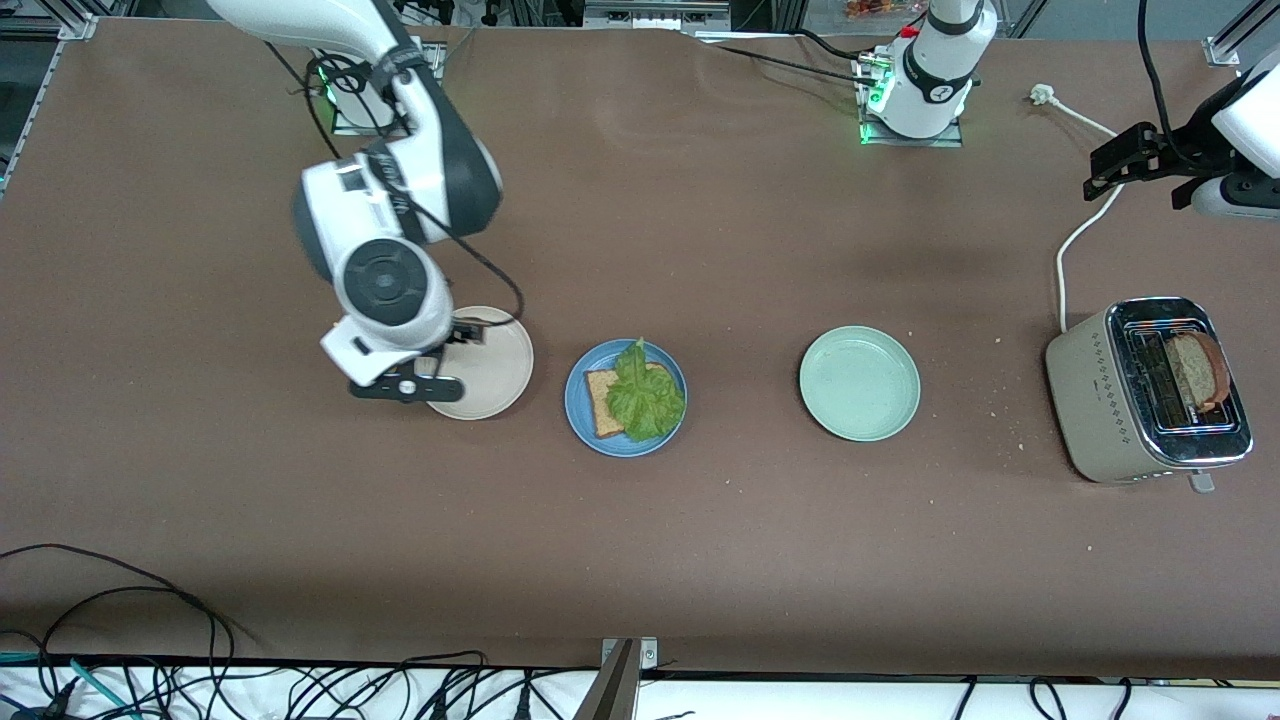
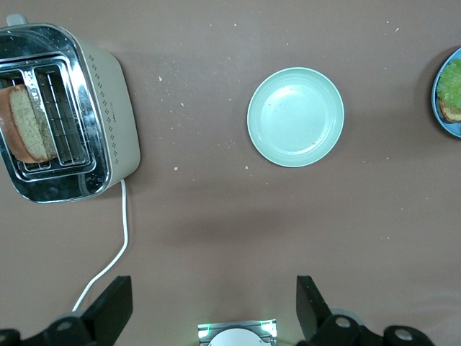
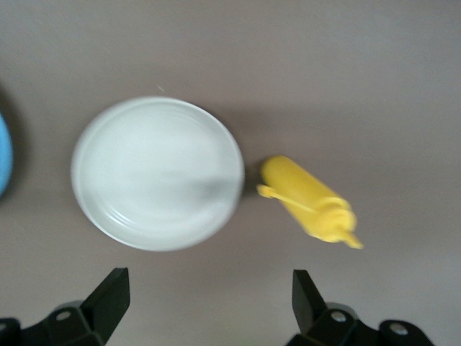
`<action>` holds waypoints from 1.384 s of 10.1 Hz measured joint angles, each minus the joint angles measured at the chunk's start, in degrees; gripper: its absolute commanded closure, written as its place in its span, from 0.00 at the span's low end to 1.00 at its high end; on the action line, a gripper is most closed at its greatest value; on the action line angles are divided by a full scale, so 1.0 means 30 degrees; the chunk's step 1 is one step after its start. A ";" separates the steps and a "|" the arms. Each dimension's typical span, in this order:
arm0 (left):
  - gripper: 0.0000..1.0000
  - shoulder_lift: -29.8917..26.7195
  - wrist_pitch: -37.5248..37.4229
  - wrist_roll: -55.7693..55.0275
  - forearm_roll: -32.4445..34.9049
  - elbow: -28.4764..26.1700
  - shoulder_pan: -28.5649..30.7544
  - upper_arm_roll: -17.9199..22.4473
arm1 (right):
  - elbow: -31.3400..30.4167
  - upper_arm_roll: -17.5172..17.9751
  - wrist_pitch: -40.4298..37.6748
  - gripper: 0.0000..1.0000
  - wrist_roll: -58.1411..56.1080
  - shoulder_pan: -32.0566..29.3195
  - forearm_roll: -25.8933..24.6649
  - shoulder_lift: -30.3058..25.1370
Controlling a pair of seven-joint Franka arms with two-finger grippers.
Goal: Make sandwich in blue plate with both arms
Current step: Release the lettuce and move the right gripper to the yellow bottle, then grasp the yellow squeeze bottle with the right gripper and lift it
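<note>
High front view, two downward wrist views

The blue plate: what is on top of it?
On the blue plate lies one bread slice with a lettuce leaf over it. The leaf covers most of the slice.

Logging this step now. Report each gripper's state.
Left gripper: open, empty, up over the toaster's end of the table.
Right gripper: open, empty, over the beige plate.
</note>
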 measured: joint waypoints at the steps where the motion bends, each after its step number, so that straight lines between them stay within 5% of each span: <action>1: 0.00 -0.0001 0.0000 0.0000 0.0000 0.0000 0.0001 0.0005 | -0.0425 -0.0787 -0.1147 0.00 -0.2522 -0.0283 0.0206 -0.0553; 6: 0.00 -0.0003 -0.0005 -0.0001 0.0000 -0.0002 0.0005 -0.0009 | -0.5780 -0.5793 0.0393 0.00 -1.6990 -0.3197 0.4032 -0.3314; 10: 0.00 -0.0003 -0.0004 -0.0001 -0.0001 0.0004 0.0006 -0.0024 | -0.7391 -0.6252 0.1548 0.00 -2.7939 -0.6553 0.9464 -0.2259; 14: 0.00 -0.0004 -0.0004 -0.0001 -0.0001 0.0004 0.0006 -0.0045 | -0.7470 -0.6218 0.1381 0.00 -3.8577 -0.7557 1.4475 -0.0283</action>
